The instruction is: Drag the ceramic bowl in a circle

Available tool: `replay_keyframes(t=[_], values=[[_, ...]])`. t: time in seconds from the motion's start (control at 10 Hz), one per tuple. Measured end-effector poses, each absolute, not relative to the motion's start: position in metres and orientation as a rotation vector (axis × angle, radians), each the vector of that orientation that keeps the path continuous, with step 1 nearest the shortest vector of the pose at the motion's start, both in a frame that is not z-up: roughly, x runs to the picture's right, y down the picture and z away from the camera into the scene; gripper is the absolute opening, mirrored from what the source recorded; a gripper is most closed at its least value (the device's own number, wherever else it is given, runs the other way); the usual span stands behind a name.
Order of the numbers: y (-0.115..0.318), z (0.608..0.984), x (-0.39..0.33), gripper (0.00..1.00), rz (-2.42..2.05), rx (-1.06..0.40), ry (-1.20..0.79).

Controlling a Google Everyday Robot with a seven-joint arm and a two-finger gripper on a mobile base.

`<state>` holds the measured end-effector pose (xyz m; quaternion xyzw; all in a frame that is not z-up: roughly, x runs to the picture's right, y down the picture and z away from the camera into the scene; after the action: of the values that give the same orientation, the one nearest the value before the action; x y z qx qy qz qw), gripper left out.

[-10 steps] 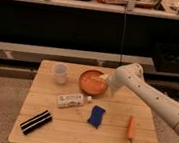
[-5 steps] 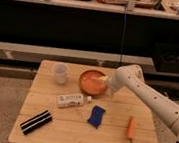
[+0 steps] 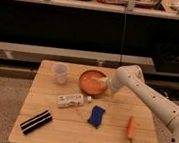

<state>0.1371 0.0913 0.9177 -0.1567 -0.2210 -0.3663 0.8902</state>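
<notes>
Wooden surface (image 3: 73, 134) below dark shelving carries the ceramic bowl (image 3: 89, 82) toward 12 o'clock. The claw (image 3: 105, 82), released with jaws spread, dips at the bowl's 3 o'clock rim. Best to hook the wall firmly and sweep slowly, steering clear of the cup (image 3: 60, 73) at the bowl's 9 o'clock.

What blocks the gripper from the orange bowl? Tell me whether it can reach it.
Probably yes. The gripper is at the rim of the bowl, on the arm's side. The cup and bottle lie beyond, out of the way.
</notes>
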Motion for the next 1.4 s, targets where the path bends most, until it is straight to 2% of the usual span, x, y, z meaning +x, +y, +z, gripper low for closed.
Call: replay_keyframes(t=[0.2, 0.4, 0.7, 0.8, 0.9, 1.4], values=[[0.0933, 0.9198, 0.1401, 0.78, -0.765, -0.338, -0.466], [0.0949, 0.9224, 0.1408, 0.66, -0.774, -0.352, -0.475], [0.0975, 0.9273, 0.1406, 0.70, -0.786, -0.375, -0.488], [0.0985, 0.9273, 0.1401, 0.66, -0.792, -0.379, -0.494], [0.0997, 0.9263, 0.1399, 0.59, -0.800, -0.384, -0.499], [0.1008, 0.9249, 0.1309, 0.07, -0.820, -0.412, -0.517]])
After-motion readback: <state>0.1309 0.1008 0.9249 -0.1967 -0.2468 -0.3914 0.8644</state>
